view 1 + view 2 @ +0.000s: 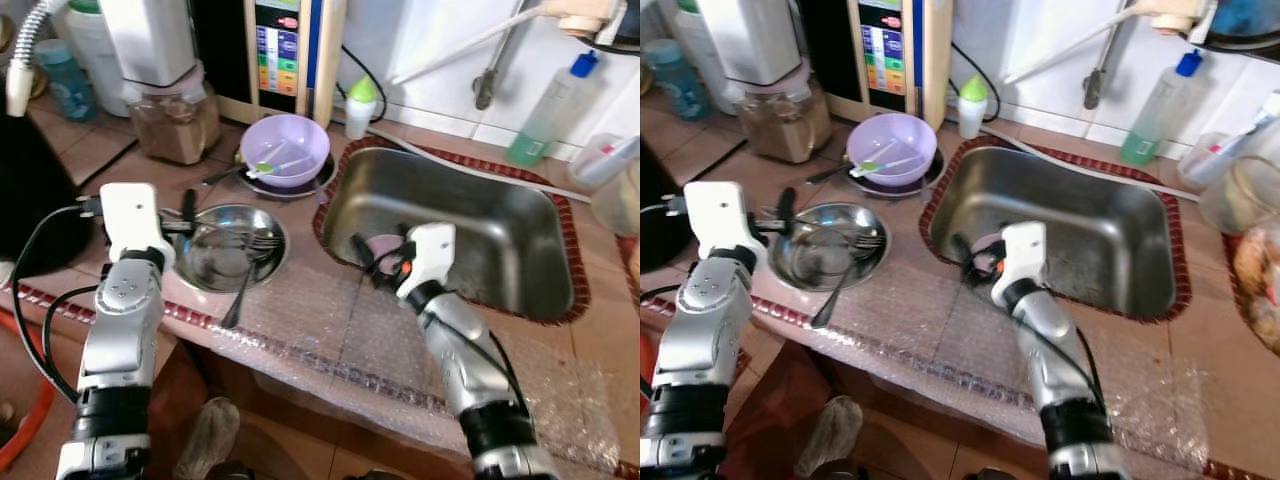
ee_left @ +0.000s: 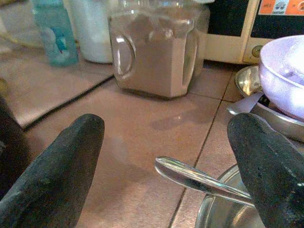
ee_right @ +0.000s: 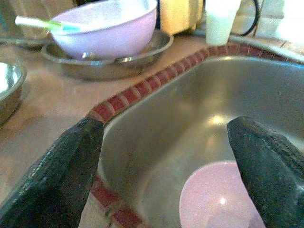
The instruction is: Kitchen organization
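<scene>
Tiled reddish-brown counter (image 1: 100,150), front edge covered in clear bubble wrap (image 1: 330,330). Stainless sink (image 1: 500,215), rounded rectangle, bordered by dark red tile trim.

Right gripper (image 1: 362,250) at the sink's near-left rim, fingers spread wide, holding nothing; in the right wrist view one black finger (image 3: 57,175) is over the rim, the other (image 3: 270,171) over the basin. Below it, on the sink floor, a pale pink round dish (image 3: 218,199), glossy.

Left gripper (image 1: 187,208) at the far-left edge of a shallow round steel bowl (image 1: 215,250), fingers wide apart, empty. Bowl holds a fork (image 1: 262,240) and a long dark-handled utensil (image 1: 240,295) leaning out over the near rim. In the left wrist view a shiny metal handle (image 2: 199,178) lies between the rubbery black fingers (image 2: 61,161), not gripped.

Behind: lilac plastic bowl (image 1: 285,148) with a green-white utensil (image 1: 275,167) across it, sitting in a steel plate (image 3: 142,54). Clear handled jar (image 2: 154,47) of brown powder further back left. Green-capped small bottle (image 1: 360,105) by the wall, clear blue-capped bottle (image 1: 550,110) with green liquid behind the sink.
</scene>
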{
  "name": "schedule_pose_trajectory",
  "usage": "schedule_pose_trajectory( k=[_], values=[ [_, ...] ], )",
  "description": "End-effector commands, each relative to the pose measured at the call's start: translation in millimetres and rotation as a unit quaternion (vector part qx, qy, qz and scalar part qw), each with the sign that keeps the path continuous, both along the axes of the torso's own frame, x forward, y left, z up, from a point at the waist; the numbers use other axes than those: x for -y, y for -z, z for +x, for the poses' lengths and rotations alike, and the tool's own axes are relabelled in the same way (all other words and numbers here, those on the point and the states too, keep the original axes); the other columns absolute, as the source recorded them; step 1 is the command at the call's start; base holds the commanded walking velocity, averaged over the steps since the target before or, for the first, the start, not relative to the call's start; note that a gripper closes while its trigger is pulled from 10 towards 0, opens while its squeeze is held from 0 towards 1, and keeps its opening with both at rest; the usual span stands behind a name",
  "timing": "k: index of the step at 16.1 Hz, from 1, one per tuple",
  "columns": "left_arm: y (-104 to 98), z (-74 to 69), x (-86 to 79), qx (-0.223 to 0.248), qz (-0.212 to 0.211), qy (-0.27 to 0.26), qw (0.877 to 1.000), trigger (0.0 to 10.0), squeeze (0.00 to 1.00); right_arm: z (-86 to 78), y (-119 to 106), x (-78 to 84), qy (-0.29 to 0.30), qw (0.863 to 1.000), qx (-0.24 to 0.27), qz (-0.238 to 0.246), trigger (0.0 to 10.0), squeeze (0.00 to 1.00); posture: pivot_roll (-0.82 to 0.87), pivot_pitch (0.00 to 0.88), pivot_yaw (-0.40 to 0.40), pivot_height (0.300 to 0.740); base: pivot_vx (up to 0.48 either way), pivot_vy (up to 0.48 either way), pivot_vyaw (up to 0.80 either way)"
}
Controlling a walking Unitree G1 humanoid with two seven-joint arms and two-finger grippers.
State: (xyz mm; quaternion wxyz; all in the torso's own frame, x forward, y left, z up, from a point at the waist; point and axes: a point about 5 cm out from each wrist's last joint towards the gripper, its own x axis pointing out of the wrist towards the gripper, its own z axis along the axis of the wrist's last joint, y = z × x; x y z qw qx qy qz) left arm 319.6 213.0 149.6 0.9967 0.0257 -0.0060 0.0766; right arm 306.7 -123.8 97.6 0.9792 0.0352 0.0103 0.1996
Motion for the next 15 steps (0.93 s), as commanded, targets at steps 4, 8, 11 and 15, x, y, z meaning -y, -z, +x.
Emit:
schedule_pose_trajectory(
  k=[4,8,11,15],
  values=[
    [3.5,10.9,0.6,-0.012,-0.068,-0.010,0.998,10.0,0.00,-6.2,-4.8,-0.1,-0.007,1.000,0.006,-0.007,10.0,0.00,0.01,0.076,-0.038,0.740,0.000,0.000,0.00],
    [5.0,23.6,4.0,-0.026,-0.115,-0.024,0.993,10.0,0.00,-11.1,-9.8,-4.1,-0.021,1.000,0.002,-0.011,10.0,0.00,0.00,0.071,-0.032,0.740,0.000,0.000,0.00],
    [13.9,25.2,2.6,-0.060,-0.131,-0.030,0.989,10.0,0.00,-12.3,-9.8,-6.2,-0.028,0.999,0.000,-0.016,10.0,0.00,0.01,0.070,-0.031,0.740,0.000,0.000,0.00],
    [17.0,26.4,0.7,-0.070,-0.170,-0.032,0.982,10.0,0.00,-12.7,-9.1,-8.0,-0.032,0.999,-0.006,-0.018,10.0,0.00,0.01,0.063,-0.032,0.740,0.000,0.000,0.00]
  ],
)
